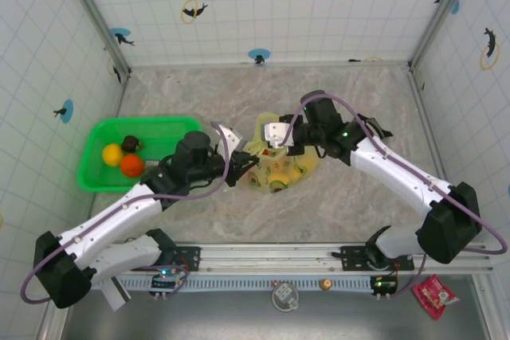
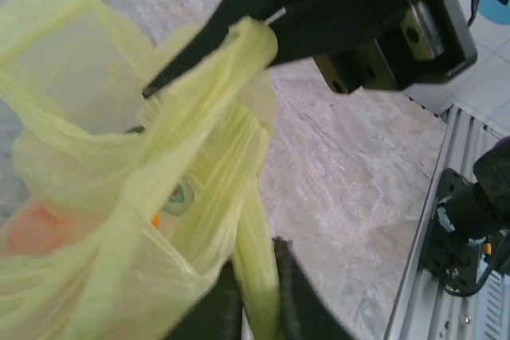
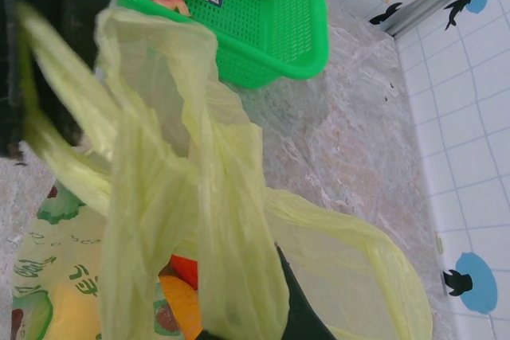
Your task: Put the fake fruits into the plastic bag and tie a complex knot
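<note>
The plastic bag (image 1: 280, 169) sits mid-table (image 1: 358, 101) between your two arms. Fake fruits (image 3: 179, 296) show through its film, and more lie in the green basket (image 1: 96, 137) off to the left. Its two loop handles (image 2: 199, 117) are drawn up and crossed, not yet knotted. Your left gripper (image 2: 256, 296) is clamped on one strap, which runs from its fingers toward the right gripper (image 1: 269, 139). That one appears closed on the other handle, though film hides its tips. The straps' long axis runs gripper to gripper, with the bag body below. I judge the next wrap turns on passing one strap round the other at that crossing, with both arms about equally near.
</note>
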